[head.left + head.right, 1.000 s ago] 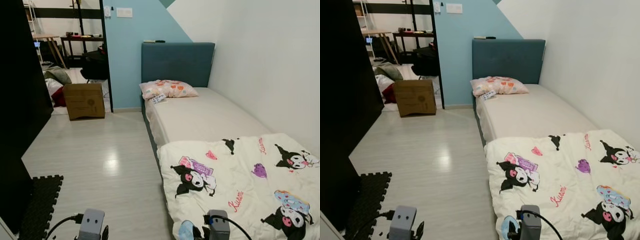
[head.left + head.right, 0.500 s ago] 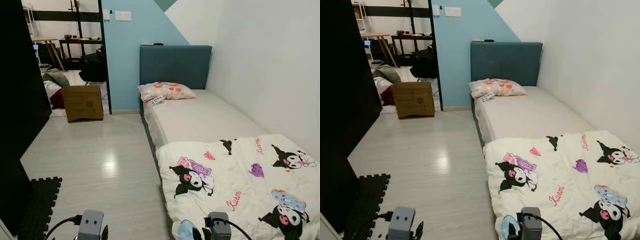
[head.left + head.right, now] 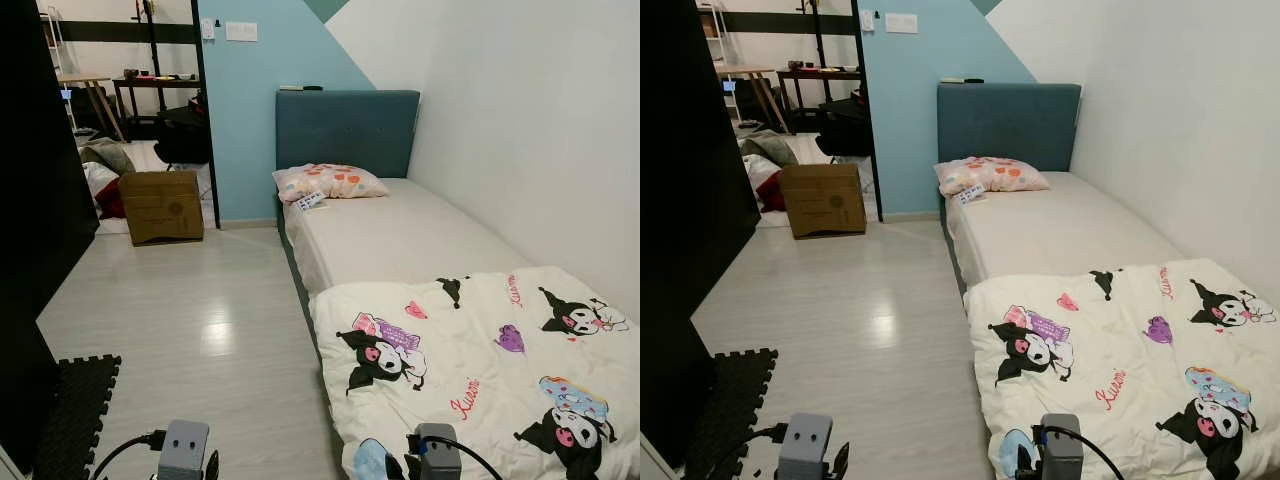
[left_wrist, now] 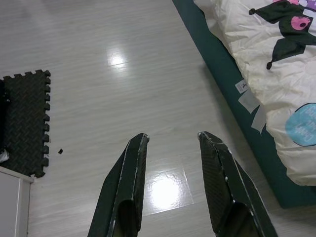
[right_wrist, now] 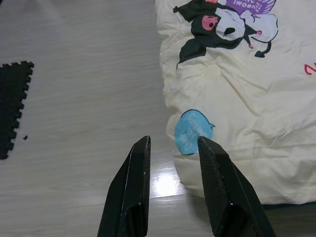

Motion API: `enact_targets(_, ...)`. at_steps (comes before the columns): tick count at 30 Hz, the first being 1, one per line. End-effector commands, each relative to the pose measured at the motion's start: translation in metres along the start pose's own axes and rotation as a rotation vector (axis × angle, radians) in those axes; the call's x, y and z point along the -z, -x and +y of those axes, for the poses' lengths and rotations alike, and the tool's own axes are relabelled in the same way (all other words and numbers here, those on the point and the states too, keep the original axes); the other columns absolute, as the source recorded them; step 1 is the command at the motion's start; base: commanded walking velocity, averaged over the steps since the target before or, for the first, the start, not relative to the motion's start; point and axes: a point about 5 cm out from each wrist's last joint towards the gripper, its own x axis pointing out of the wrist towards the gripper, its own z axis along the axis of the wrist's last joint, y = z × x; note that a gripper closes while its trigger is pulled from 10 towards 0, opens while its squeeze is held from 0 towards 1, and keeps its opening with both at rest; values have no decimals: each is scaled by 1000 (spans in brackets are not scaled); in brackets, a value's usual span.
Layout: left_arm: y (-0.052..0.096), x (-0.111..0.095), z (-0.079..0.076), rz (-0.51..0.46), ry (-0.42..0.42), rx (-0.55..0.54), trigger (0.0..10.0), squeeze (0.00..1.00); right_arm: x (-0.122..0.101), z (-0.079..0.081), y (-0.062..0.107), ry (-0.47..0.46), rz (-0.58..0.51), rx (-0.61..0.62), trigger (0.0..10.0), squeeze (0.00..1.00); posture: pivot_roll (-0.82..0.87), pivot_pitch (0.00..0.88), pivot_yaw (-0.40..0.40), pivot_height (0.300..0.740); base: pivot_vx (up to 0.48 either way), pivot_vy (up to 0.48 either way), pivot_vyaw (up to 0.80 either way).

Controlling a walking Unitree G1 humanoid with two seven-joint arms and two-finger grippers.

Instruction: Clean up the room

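While the bed (image 3: 400, 235) runs lengthwise away from the robot along the white wall (image 3: 540, 130), its blue headboard (image 3: 345, 130) at the far end, a cream quilt (image 3: 480, 360) printed with cartoon figures covers only the near half. The quilt lies across the mattress, its near corner hanging over the bed's floor-side edge. A spotted pink pillow (image 3: 330, 182) sits at the head end, long side across the bed, with a small white card (image 3: 311, 200) just beside it on the bare mattress.

Left gripper (image 4: 170, 140) hangs above the pale wood floor (image 4: 123, 89), jaws spread apart and holding nothing; the bed's dark base and the quilt's hanging edge lie off to one side of it, a black foam mat (image 4: 24, 123) to the other. Right gripper (image 5: 170, 143) hovers over the floor right at the quilt's edge, jaws likewise spread and empty, with a blue speech-bubble print (image 5: 193, 131) just beyond the fingertips.

Across the floor, a cardboard box (image 3: 160, 205) stands near the doorway by the blue wall (image 3: 240, 110). Beyond it, clutter and a counter (image 3: 150, 85) sit in the next room.
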Motion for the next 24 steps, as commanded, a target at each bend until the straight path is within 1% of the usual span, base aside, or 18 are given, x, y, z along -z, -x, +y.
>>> enact_targets(1,3,2,1,-2,14,-11,10000,0,0,0,1,26,-3,-3,10000,0,46,96,-38,740,0,0,0)
enact_targets(4,2,1,1,-4,11,-11,10000,0,-1,2,0,44,-8,-16,10000,0,50,100,-40,740,0,0,144)
enact_targets(5,2,1,1,-5,9,-12,10000,0,-2,3,0,61,-12,-24,10000,0,50,100,-40,740,0,0,800)
enact_targets(9,3,-1,1,-14,14,-8,10000,0,-3,7,-1,79,-17,-40,10000,0,51,103,-38,740,0,0,800)
enact_targets(17,2,-4,1,-22,13,-6,10000,0,-3,7,-1,74,-17,-38,10000,0,53,103,-37,740,0,0,800)
enact_targets(23,1,-6,2,-20,15,-17,10000,0,-4,4,-2,71,-19,-25,10000,0,57,109,-38,740,0,0,800)
enact_targets(24,0,-7,2,-22,24,-21,10000,0,-5,1,-2,37,-24,3,10000,0,57,110,-39,740,0,0,0)
